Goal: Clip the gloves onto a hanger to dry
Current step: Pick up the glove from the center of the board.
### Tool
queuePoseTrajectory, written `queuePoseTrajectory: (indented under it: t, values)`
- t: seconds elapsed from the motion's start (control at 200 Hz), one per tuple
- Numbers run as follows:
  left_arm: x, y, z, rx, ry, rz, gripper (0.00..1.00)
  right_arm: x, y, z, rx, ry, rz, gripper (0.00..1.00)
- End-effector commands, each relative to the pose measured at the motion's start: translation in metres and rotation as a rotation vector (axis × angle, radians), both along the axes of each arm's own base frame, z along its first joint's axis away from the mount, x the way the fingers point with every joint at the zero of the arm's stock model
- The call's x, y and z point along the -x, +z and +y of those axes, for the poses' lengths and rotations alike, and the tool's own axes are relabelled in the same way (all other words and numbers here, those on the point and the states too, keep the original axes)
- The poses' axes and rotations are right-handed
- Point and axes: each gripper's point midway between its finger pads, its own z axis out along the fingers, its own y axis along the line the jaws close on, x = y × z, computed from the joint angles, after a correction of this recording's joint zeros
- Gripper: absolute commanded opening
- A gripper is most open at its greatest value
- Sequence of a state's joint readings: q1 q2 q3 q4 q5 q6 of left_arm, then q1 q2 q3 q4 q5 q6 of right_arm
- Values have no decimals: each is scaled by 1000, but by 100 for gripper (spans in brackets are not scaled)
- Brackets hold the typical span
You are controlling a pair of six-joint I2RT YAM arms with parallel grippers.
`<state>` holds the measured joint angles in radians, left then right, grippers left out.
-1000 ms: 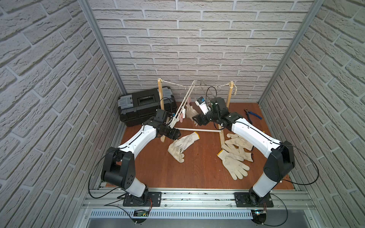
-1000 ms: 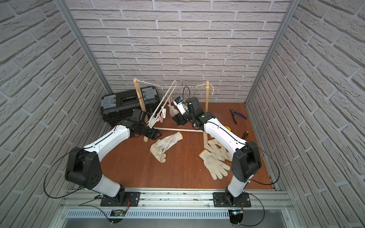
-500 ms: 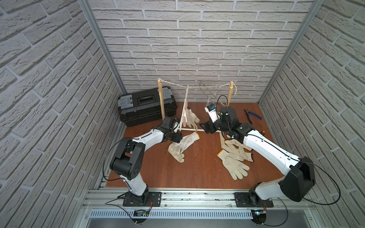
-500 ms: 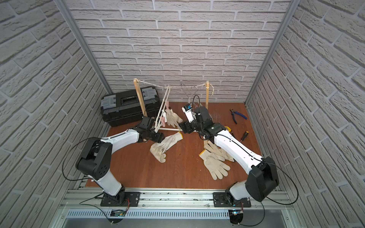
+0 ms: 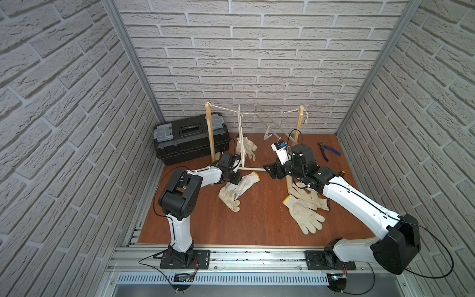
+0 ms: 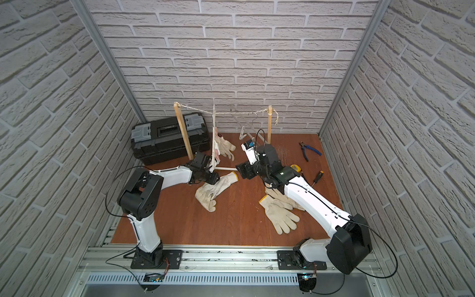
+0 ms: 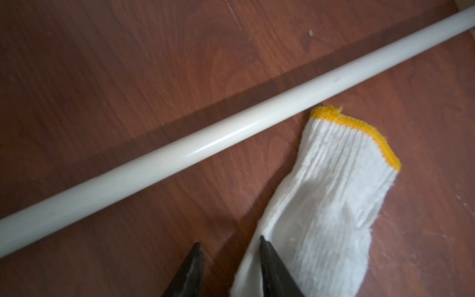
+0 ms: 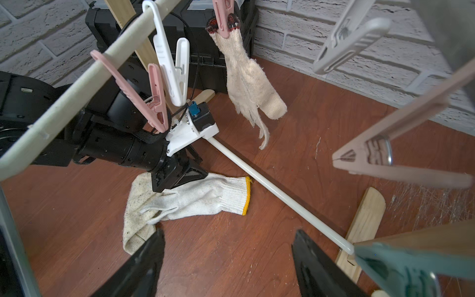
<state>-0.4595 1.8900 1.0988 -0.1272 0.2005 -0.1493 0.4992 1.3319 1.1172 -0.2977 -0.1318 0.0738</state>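
A white glove with a yellow cuff lies on the wooden floor beside the rack's white bottom bar. My left gripper is down at this glove. Its jaws are narrow but open; one fingertip rests on the glove's edge. Another glove hangs from a pink clip on the hanger. Further gloves lie piled under my right arm. My right gripper hovers open and empty over bare floor.
The rack's wooden posts carry a rope with a second hanger. Free pink and white clips hang near my left wrist. A black toolbox stands at the back left; pliers and a screwdriver lie right.
My left gripper dropped from the hanger to the floor glove and its jaws narrowed. My right gripper pulled back, and the hanger swung back to hang straight.
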Motion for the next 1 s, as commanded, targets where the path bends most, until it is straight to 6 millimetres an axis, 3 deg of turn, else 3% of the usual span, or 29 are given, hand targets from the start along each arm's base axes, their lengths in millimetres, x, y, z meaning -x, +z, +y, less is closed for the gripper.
queuePoseTrajectory:
  t: [0.0, 0.085, 0.17, 0.42, 0.58, 0.76, 0.995]
  values:
    - [4, -2, -10, 31, -41, 26, 24, 3, 6, 1, -28, 2, -12, 79]
    - [9, 2, -12, 40, -66, 39, 16, 4, 4, 2, -32, 7, -5, 78]
    - [13, 14, -14, 59, -89, 33, 0, 5, 1, 2, -33, 10, 4, 78]
    - [17, 56, -7, 108, -89, -25, 0, 10, -13, 5, -77, -1, 58, 77]
    - [26, 85, -12, 194, -94, -89, 0, 11, -39, 10, -186, -90, 189, 76]
    - [42, 111, -16, 298, -110, -112, 0, 14, -55, 36, -358, -104, 261, 77]
    - [65, 152, -21, 443, -123, -157, 0, 12, -70, 56, -464, -111, 306, 77]
